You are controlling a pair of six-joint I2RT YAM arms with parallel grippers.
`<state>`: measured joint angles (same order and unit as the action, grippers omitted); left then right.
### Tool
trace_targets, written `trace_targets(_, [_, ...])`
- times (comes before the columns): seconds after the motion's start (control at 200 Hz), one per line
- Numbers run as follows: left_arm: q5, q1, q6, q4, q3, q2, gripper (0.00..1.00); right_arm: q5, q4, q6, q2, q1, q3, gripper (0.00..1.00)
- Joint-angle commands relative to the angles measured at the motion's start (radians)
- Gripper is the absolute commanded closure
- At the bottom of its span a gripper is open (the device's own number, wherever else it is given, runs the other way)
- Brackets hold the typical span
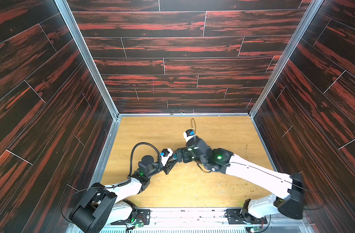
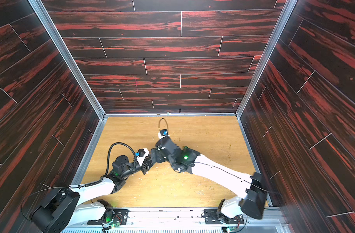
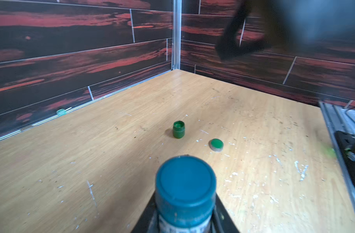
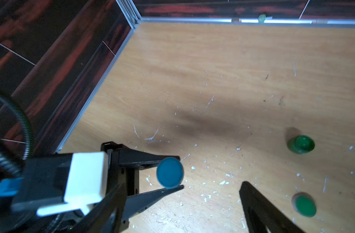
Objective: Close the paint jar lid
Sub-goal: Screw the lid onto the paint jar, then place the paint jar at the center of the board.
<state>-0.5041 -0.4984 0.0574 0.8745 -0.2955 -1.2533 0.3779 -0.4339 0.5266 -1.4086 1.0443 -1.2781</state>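
The blue paint jar [image 3: 184, 213] is held between the two black fingers of my left gripper [image 3: 185, 219], which is shut on its body. Its blue lid [image 3: 185, 185] sits on the jar's mouth. From the right wrist view the lid [image 4: 170, 172] shows as a blue disc between the left gripper's fingers [image 4: 150, 158]. My right gripper [image 4: 183, 185] is open, its fingers spread wide just in front of the jar and holding nothing. In both top views the two grippers meet at mid table, left gripper [image 1: 170, 160] against right gripper [image 1: 177, 156].
An open green jar [image 3: 178, 129] stands on the wooden table [image 3: 91, 161], with its loose green lid [image 3: 216, 144] lying flat beside it. Both also show in the right wrist view, jar [image 4: 301, 144] and lid [image 4: 304, 204]. Dark panelled walls enclose the table.
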Motion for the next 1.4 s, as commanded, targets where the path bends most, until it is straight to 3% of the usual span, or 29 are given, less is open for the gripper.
trace_targets(0.0, [-0.089, -0.001, 0.018, -0.012, 0.009, 0.030, 1.00, -0.172, 0.129, -0.222, 0.056, -0.031, 0.087, 0.08])
trace_targets(0.16, [-0.175, -0.002, 0.005, -0.029, 0.003, 0.032, 1.00, -0.389, 0.227, -0.441, 0.124, -0.069, 0.199, 0.08])
trace_targets(0.296, [-0.174, -0.001, 0.012, -0.042, 0.012, 0.050, 1.00, -0.566, 0.218, -0.394, 0.108, -0.179, 0.194, 0.08])
trace_targets(0.401, [-0.169, -0.001, 0.026, -0.074, 0.006, 0.064, 1.00, -0.632, 0.248, -0.354, 0.101, -0.226, 0.217, 0.08])
trace_targets(0.716, [-0.103, 0.000, 0.072, -0.148, -0.001, 0.087, 1.00, -0.660, 0.050, -0.217, -0.056, -0.225, 0.079, 0.08])
trace_targets(0.902, [-0.082, -0.002, 0.084, -0.160, -0.001, 0.095, 1.00, -0.602, -0.067, -0.134, -0.122, -0.210, 0.010, 0.04])
trace_targets(0.967, [-0.076, -0.001, 0.085, -0.160, -0.002, 0.093, 1.00, -0.546, -0.086, -0.127, -0.125, -0.189, 0.002, 0.13])
trace_targets(1.238, [-0.071, -0.002, 0.084, -0.160, -0.009, 0.086, 1.00, -0.486, -0.159, -0.080, -0.182, -0.122, -0.075, 0.18])
trace_targets(1.398, [-0.070, -0.001, 0.083, -0.161, -0.009, 0.091, 1.00, -0.473, -0.167, -0.039, -0.222, -0.106, -0.100, 0.28])
